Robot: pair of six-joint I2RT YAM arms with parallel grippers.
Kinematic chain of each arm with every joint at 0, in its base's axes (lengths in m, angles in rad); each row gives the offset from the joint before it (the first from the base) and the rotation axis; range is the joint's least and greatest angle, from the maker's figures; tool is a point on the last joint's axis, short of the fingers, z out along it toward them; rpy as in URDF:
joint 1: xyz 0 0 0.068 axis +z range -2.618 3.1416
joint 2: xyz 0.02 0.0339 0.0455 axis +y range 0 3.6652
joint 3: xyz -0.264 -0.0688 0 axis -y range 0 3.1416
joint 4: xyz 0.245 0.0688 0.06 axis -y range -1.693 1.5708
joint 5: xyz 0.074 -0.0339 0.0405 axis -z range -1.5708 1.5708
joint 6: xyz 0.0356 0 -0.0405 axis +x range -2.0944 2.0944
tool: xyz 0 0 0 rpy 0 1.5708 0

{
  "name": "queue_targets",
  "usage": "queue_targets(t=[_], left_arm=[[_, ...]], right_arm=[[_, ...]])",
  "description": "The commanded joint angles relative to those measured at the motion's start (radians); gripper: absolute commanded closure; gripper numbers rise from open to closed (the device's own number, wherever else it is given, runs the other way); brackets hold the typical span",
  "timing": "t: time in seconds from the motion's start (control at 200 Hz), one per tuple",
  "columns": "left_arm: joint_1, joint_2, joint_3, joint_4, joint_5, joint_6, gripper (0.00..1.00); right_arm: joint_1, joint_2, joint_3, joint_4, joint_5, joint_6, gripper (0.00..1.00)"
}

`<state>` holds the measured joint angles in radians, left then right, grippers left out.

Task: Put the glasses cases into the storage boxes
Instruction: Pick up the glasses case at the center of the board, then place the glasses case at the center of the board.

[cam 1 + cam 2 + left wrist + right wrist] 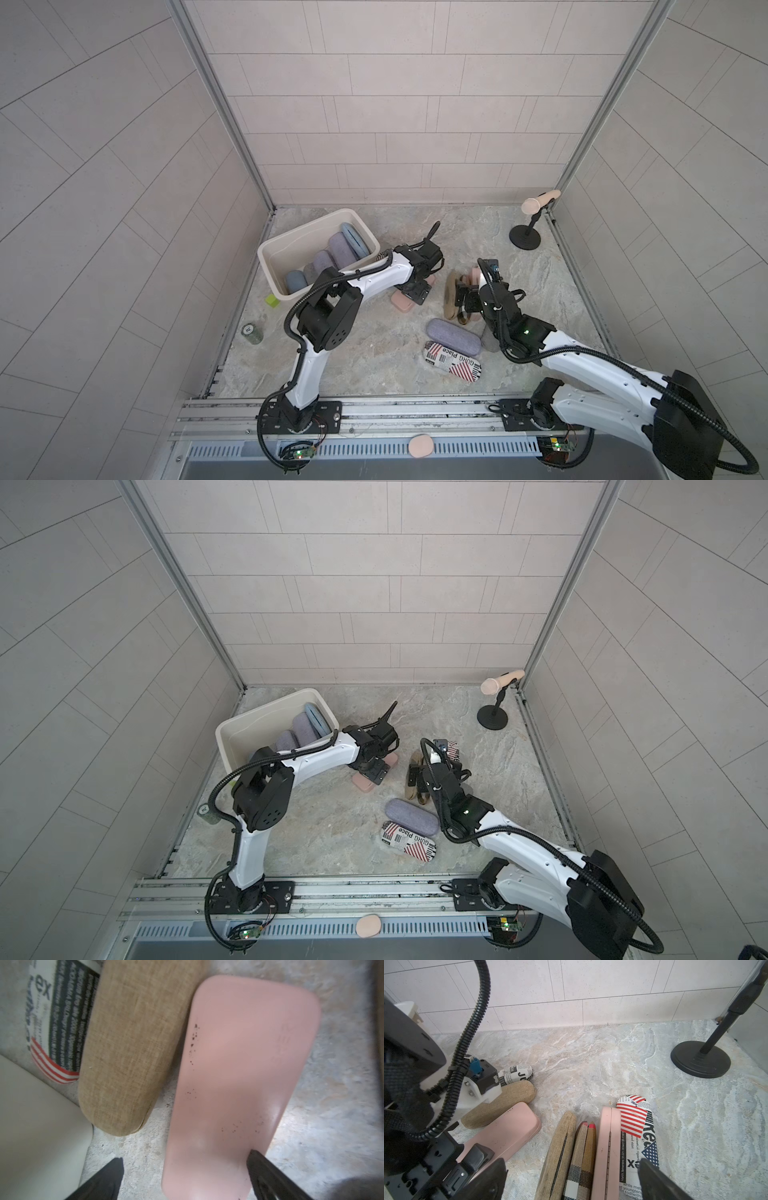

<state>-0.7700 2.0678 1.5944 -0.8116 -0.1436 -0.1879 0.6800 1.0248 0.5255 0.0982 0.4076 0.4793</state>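
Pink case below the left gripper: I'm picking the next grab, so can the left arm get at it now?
Probably yes. The left gripper hangs open right over the pink case, nothing lies on top of it, though the tan case crowds one side.

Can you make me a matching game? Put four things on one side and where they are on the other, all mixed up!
Things: 1 green cube; 2 microphone stand; 3 speckled pink case; 4 "GURG Place" case.
Places: A under the left tool; B right beside a lilac case; C just outside the storage box; D far corner of the table.
Pairs: 1-C; 2-D; 3-A; 4-B.
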Motion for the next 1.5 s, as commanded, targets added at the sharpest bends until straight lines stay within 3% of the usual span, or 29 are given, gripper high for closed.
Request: queue_targets(t=[0.0, 0.175, 0.41, 0.58, 0.71, 1.146, 1.316, 1.496], left_arm=[[-0.007, 0.019, -0.051, 0.001, 0.138, 0.036, 0.0], [0.013, 0.027, -0.047, -0.009, 0.172, 0.069, 0.0], [0.023, 0.074, -0.03, -0.028, 0.117, 0.063, 0.0], [0.024, 0.093, -0.017, -0.029, 0.075, 0.028, 0.17], [0.018, 0.037, -0.032, -0.028, 0.08, 0.021, 0.26], [0.006, -0.27, 0.026, -0.069, 0.068, -0.004, 0.27], [0.008, -0.313, 0.019, -0.042, 0.065, -0.02, 0.28], [0.008, -0.287, -0.066, -0.027, 0.138, -0.05, 0.31]], right_arm=[[0.0, -0.021, 0.01, -0.02, 0.01, 0.006, 0.0], [0.0, -0.03, 0.008, -0.023, 0.013, 0.006, 0.0], [0.0, -0.028, 0.008, -0.022, 0.011, 0.006, 0.0], [0.0, -0.029, 0.008, -0.022, 0.012, 0.006, 0.0], [0.001, -0.031, 0.006, -0.022, 0.016, 0.007, 0.0], [0.001, -0.101, -0.034, 0.0, 0.059, 0.021, 0.01], [0.0, -0.096, -0.032, -0.004, 0.06, 0.025, 0.01], [-0.001, -0.093, -0.027, -0.01, 0.068, 0.019, 0.01]])
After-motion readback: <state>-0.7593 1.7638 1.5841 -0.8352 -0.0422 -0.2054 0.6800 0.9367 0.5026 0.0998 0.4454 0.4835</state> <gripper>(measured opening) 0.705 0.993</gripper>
